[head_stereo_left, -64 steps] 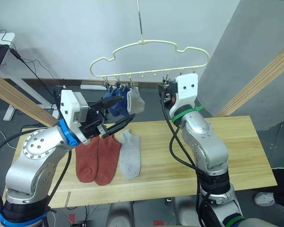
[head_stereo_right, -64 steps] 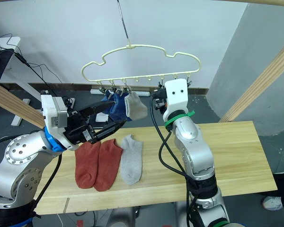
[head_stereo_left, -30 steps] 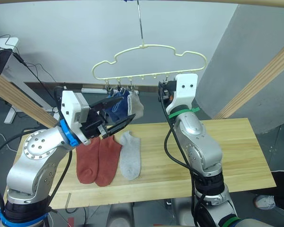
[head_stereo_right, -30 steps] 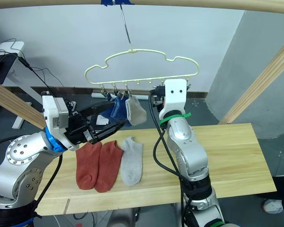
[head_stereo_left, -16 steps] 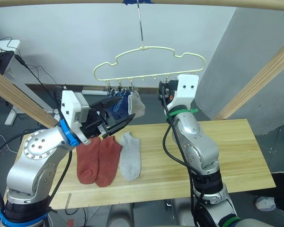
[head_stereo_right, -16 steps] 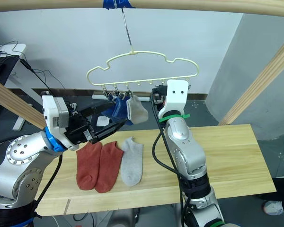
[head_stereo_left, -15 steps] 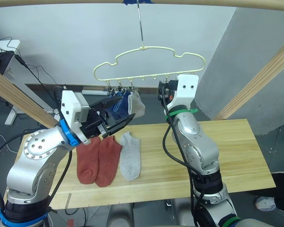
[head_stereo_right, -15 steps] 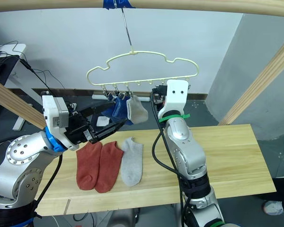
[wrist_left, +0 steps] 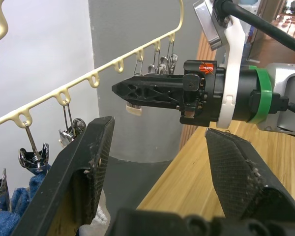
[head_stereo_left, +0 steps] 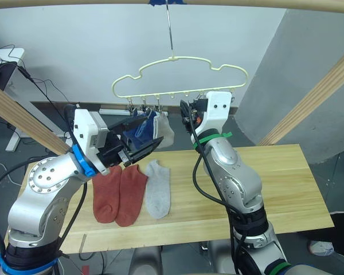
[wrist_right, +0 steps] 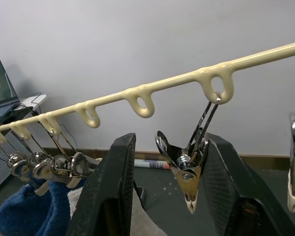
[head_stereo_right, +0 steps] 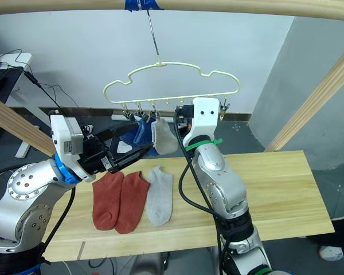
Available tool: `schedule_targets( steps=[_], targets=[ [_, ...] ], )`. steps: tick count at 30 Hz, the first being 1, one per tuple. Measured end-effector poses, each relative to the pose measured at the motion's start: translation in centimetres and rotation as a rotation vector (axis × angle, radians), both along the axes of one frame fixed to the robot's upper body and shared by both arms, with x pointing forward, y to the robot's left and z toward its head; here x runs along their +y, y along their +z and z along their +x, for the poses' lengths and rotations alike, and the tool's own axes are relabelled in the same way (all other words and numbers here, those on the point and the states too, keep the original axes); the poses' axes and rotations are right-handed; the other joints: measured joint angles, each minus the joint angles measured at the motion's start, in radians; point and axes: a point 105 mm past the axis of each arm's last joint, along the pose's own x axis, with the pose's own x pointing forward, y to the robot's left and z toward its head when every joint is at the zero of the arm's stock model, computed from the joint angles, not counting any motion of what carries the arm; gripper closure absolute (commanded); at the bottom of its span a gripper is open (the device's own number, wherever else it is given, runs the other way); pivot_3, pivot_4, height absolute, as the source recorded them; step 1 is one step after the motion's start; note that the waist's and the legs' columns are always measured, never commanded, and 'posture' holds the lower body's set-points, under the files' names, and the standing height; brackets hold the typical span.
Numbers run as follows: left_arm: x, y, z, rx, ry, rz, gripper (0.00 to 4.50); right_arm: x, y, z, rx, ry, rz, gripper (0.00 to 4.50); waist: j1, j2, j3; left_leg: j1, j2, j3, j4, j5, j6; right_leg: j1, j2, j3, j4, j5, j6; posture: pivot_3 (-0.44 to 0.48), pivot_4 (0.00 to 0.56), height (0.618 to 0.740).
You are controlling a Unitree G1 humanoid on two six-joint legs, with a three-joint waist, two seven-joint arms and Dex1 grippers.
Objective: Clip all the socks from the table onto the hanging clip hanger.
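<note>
Bright even indoor light, soft shadows, sharp focus

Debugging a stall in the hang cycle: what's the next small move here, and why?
Probably lower the left hand to the grey sock lying on the table and grasp it. That hand is open and empty, while the right hand, also open, straddles an empty clip on the clip hanger, with no sock there to clip.

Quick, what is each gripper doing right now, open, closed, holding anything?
Left gripper: open, holding nothing.
Right gripper: open, its fingers on either side of a small metal clip on the pale yellow plastic clip hanger.
</note>
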Motion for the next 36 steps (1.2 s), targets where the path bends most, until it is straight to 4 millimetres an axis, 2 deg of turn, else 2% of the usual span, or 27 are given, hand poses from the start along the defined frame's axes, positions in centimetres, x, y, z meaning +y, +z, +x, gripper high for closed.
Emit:
schedule_targets(
  steps=[14, 17, 20, 22, 36],
  targets=[
    [0.08, -0.05, 0.04, 0.001, 0.013, -0.005, 1.24, -0.15, 0.84, 0.2, -0.054, -0.01, 0.032, 2.52, 0.0, 0.0, 0.0, 0.0, 0.0, 0.0, 0.0, 0.0, 0.0, 0.0, 0.0, 0.0, 0.0, 0.0, 0.0, -0.013, 0.24, 0.74],
    [0.11, -0.07, 0.05, 0.002, 0.017, -0.006, 1.24, -0.14, 0.95, 0.2, -0.058, -0.01, 0.033, 3.08, 0.0, 0.0, 0.0, 0.0, 0.0, 0.0, 0.0, 0.0, 0.0, 0.0, 0.0, 0.0, 0.0, 0.0, 0.0, -0.013, 0.241, 0.74],
    [0.15, -0.21, 0.03, 0.007, 0.019, -0.006, 1.24, -0.19, 0.85, 0.28, -0.053, -0.013, 0.032, 4.0, 0.0, 0.0, 0.0, 0.0, 0.0, 0.0, 0.0, 0.0, 0.0, 0.0, 0.0, 0.0, 0.0, 0.0, 0.0, -0.014, 0.241, 0.74],
    [0.15, -0.22, 0.03, 0.007, 0.019, -0.006, 1.24, -0.2, 0.84, 0.3, -0.053, -0.014, 0.032, 4.29, 0.0, 0.0, 0.0, 0.0, 0.0, 0.0, 0.0, 0.0, 0.0, 0.0, 0.0, 0.0, 0.0, 0.0, 0.0, -0.014, 0.242, 0.74],
    [0.42, -0.97, 0.08, 0.044, 0.048, -0.017, 1.24, -0.24, 0.86, 0.32, -0.054, -0.017, 0.031, 4.29, 0.0, 0.0, 0.0, 0.0, 0.0, 0.0, 0.0, 0.0, 0.0, 0.0, 0.0, 0.0, 0.0, 0.0, 0.0, -0.017, 0.242, 0.74]
  ],
)
